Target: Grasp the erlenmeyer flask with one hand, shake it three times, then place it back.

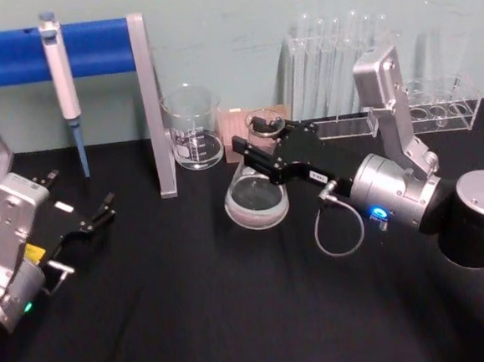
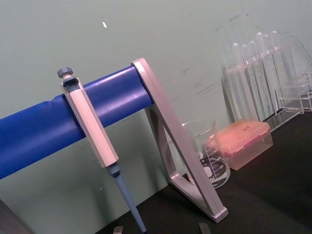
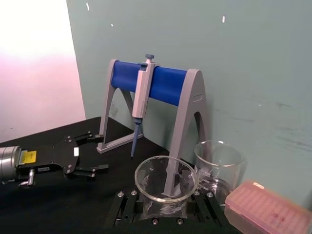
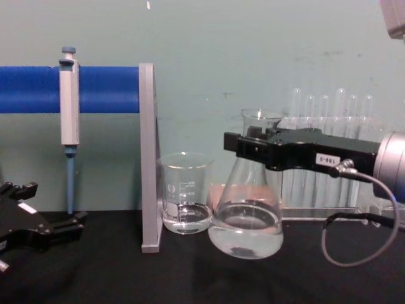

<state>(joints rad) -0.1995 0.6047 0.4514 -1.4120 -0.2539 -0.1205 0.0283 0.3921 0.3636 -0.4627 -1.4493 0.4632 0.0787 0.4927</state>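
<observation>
At centre of the black table [image 1: 194, 319], the right hand [image 1: 264, 142] reaches in from the robot's right and pinches the erlenmeyer flask [image 4: 247, 221] by its narrow neck, one black finger on either side, just below the flared rim. A shallow layer of clear liquid lies in the flask's wide base. In the chest view the flask sits slightly tilted (whether its base touches the table cannot be told). Just behind it and to its left stands a graduated glass beaker [image 1: 194, 130], close to the grey upright of a stand [image 4: 147, 158] with a blue crossbar. A pipette [image 4: 68, 107] hangs tip-down from that bar, well to the left. Behind the flask sits a pinkish box [image 2: 243, 144], and beside that, along the green wall, a clear rack of test tubes [image 1: 340, 47]. The left hand [image 3: 96, 153] rests low at the table's left edge, well apart from the flask, its fingers spread and holding nothing.
</observation>
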